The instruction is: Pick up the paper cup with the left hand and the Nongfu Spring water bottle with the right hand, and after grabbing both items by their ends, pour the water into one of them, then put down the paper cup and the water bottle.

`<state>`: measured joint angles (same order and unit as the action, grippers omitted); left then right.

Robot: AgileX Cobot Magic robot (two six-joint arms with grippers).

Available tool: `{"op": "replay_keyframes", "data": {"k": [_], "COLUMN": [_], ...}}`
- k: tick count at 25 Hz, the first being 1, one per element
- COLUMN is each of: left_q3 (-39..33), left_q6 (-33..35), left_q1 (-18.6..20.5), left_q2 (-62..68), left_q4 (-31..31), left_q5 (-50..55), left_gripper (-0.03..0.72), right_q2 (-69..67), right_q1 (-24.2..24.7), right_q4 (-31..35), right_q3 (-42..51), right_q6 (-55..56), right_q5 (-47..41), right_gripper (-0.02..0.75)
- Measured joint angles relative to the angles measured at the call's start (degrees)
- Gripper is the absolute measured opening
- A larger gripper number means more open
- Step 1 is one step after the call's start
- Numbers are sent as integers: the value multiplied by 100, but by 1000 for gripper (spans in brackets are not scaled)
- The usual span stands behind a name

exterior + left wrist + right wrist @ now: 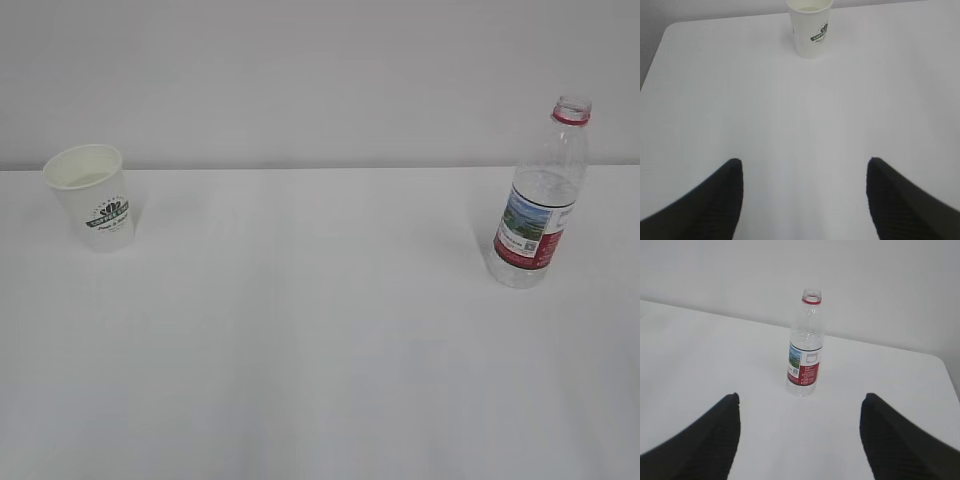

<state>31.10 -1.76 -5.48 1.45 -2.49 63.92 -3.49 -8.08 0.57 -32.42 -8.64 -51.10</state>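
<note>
Two things stand upright and well apart on the white table (320, 350): the paper cup (92, 196) at the far left, the Nongfu Spring water bottle (540, 195) at the right. Neither arm shows in the exterior view.

From the left wrist, the left hand (805, 200) has its fingers spread wide around nothing; the cup lies straight ahead and well beyond the fingertips, nearly centred between them, its axis vertical. Its cream inside looks dry, though only part of it shows.

From the right wrist, the right hand (800, 437) is likewise wide open and empty. The bottle stands ahead, almost on the midline, uncapped; whether water fills it I cannot tell.

Each arm is nearer its own target, so the next move looks like a straight forward reach for each.
</note>
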Motion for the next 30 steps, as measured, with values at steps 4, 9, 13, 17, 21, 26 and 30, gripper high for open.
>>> {"op": "replay_keyframes", "data": {"k": [4,9,13,17,21,26,30], "left_q3": [-10,-49,-71,-71,-71,-92,-92], "left_q6": [0,0,0,0,0,0,0], "left_q1": [0,0,0,0,0,0,0], "left_q2": [0,0,-12,-24,-34,-34,-34], "left_q4": [0,8,13,22,22,22,22], "left_q5": [9,9,9,9,9,-2,-12], "left_gripper": [561,559,559,559,559,559,559], "right_q2": [227,437,450,450,450,450,450], "right_q1": [0,0,0,0,0,0,0], "right_q4": [-12,-12,-12,6,21,21,25], "right_q3": [-94,-82,105,307,362,366,366], "right_q6": [0,0,0,0,11,33,43], "right_q5": [-738,-1283,-1590,-1604,-1559,-1559,-1547], "right_gripper": [554,552,552,552,552,552,551]}}
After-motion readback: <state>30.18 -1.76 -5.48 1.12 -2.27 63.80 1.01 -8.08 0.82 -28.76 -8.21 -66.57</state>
